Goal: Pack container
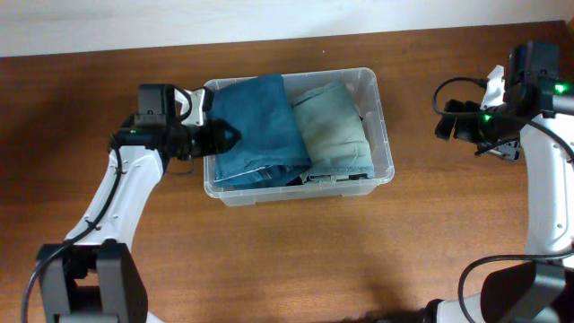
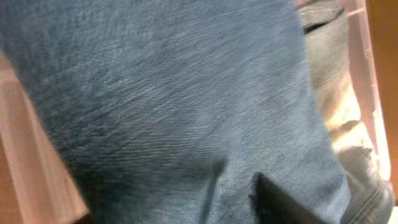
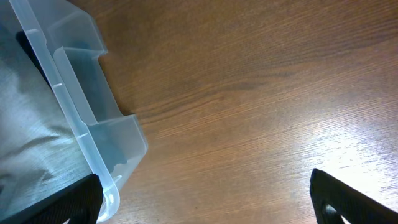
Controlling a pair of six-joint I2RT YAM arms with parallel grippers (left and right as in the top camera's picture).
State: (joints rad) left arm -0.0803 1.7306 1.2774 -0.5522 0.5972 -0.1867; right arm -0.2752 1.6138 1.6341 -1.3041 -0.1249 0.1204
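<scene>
- The desk (image 1: pixel 296 260) is brown wood with a visible grain, and it runs off the overhead frame at the sides and bottom.
- The container (image 1: pixel 384 135) is clear plastic with rounded corners and a rim. It sits on the desk at upper centre of the overhead frame. My right wrist view cuts off all but one corner of it.
- A folded blue denim garment (image 1: pixel 256 126) fills its left half. The twill weave blots out nearly all of my left wrist view.
- A folded pale green garment (image 1: pixel 332 126) lies beside it, touching, in the right half.
- A dark piece (image 1: pixel 364 115) shows by the right wall; I cannot make out what it is.
- My left fingers (image 1: pixel 224 136) reach over the left wall onto the denim. I cannot tell whether they pinch it.
- My right fingers (image 1: pixel 451 121) hang spread wide, well apart from the container at the right of the frame.
</scene>
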